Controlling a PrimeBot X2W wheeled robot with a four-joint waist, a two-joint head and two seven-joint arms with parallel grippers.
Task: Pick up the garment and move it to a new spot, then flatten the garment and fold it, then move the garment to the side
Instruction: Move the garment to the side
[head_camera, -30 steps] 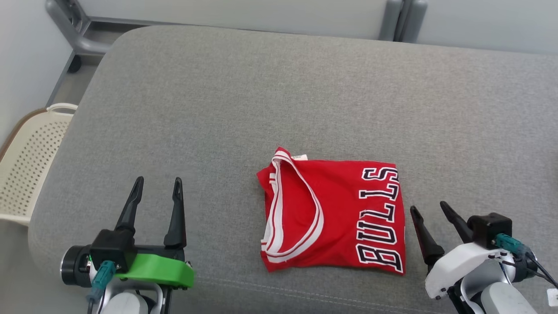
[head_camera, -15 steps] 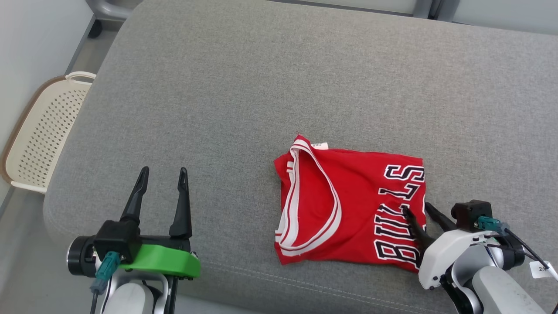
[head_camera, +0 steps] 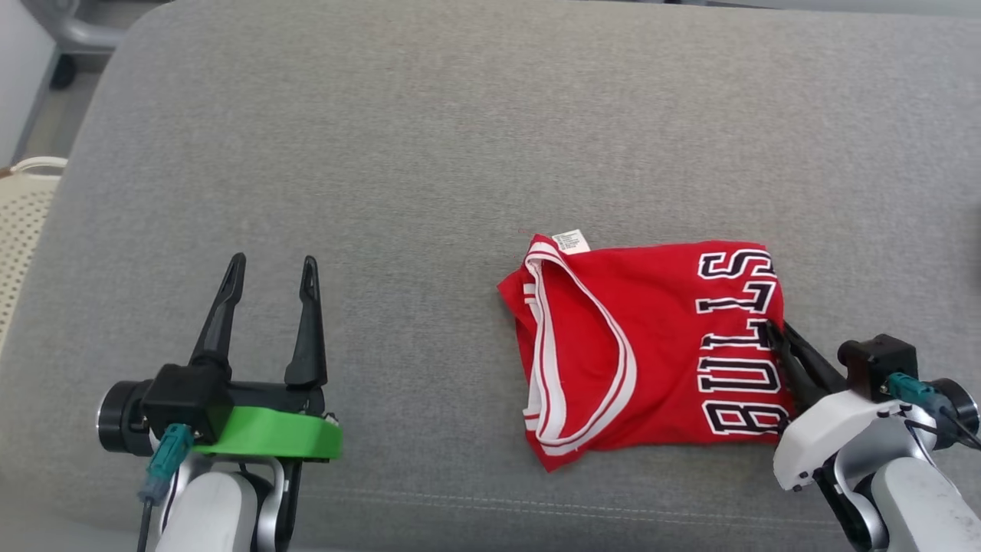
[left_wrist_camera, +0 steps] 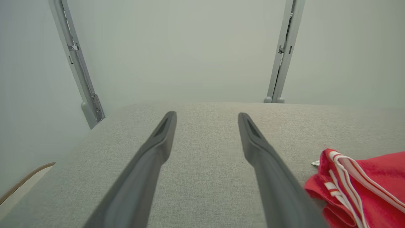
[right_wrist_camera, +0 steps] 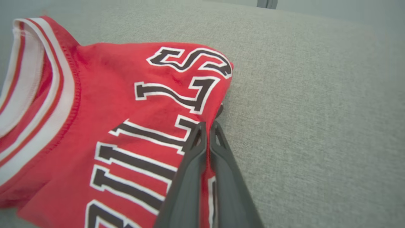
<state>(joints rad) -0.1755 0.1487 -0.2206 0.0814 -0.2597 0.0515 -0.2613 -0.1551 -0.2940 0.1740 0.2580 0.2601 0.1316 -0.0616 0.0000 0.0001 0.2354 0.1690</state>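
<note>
**Change.** The right end effector (head_camera: 770, 328), whose fingers stood apart just off the jersey's (head_camera: 651, 345) right edge 1 s ago, is now closed on that edge, with fabric pinched between the fingers. The left end effector (head_camera: 268, 264) is unchanged: open, holding nothing, over bare cushion (head_camera: 383, 153) near the front-left corner. The head camera has shifted, so the jersey's apparent drift is not a true move.

**Meaning.** The jersey lies folded flat near the cushion's front edge, right of centre. Judged stage: grip made for the final move to the side.

**View differences.**
- Right wrist cam: finger contact (right_wrist_camera: 207, 126) at the fold edge, red fabric between the fingers.
- Head cam: full jersey outline, plus basket (head_camera: 19, 215) beyond the left edge.
- Left wrist cam: the jersey's collar end (left_wrist_camera: 364, 186), clear of its own fingers.
</note>
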